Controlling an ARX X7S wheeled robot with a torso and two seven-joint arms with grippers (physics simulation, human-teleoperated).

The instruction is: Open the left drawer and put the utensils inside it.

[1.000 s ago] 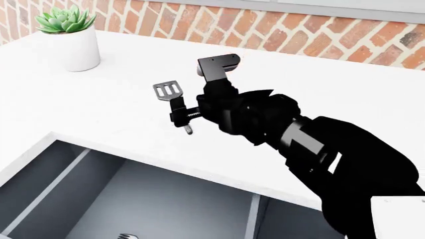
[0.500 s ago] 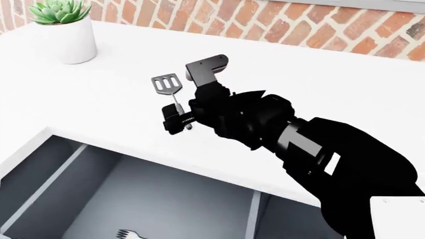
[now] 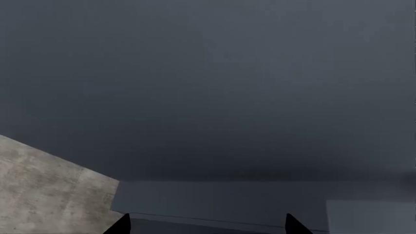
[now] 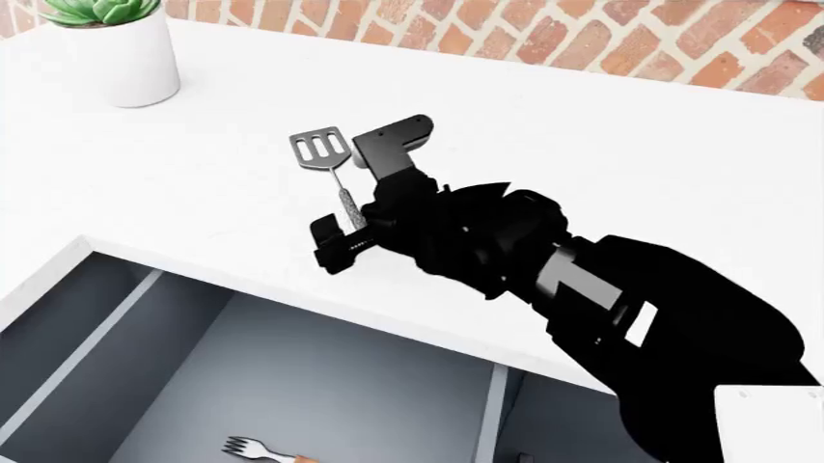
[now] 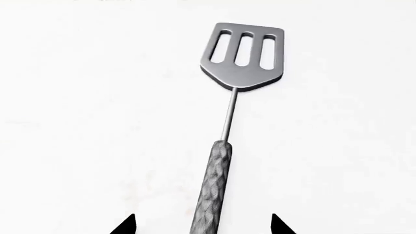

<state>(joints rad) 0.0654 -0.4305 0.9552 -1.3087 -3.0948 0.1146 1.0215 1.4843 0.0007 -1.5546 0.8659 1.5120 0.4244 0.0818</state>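
Observation:
The grey slotted spatula [image 4: 320,149] lies flat on the white counter [image 4: 580,145], its dark textured handle [image 5: 213,190] running back toward my right gripper [image 4: 343,237]. That gripper [image 5: 202,225] is open, one fingertip on each side of the handle and apart from it. Below the counter edge the left drawer [image 4: 335,386] stands pulled out, showing its grey inside and a divider ridge [image 4: 84,357]. A fork [image 4: 253,449] lies in the drawer at the frame's bottom edge. My left gripper [image 3: 206,225] is open in front of a dark slate surface [image 3: 208,97] and holds nothing.
A white pot with a green succulent [image 4: 110,43] stands at the counter's back left. A brick wall [image 4: 618,39] runs behind the counter. A second upright wall [image 4: 489,415] bounds the drawer's right side. A grey concrete patch [image 3: 52,190] shows in the left wrist view.
The head view has tilted down, bringing more of the drawer and the fork into sight. My right gripper has slid back along the spatula's handle toward its end. The spatula has stayed on the counter.

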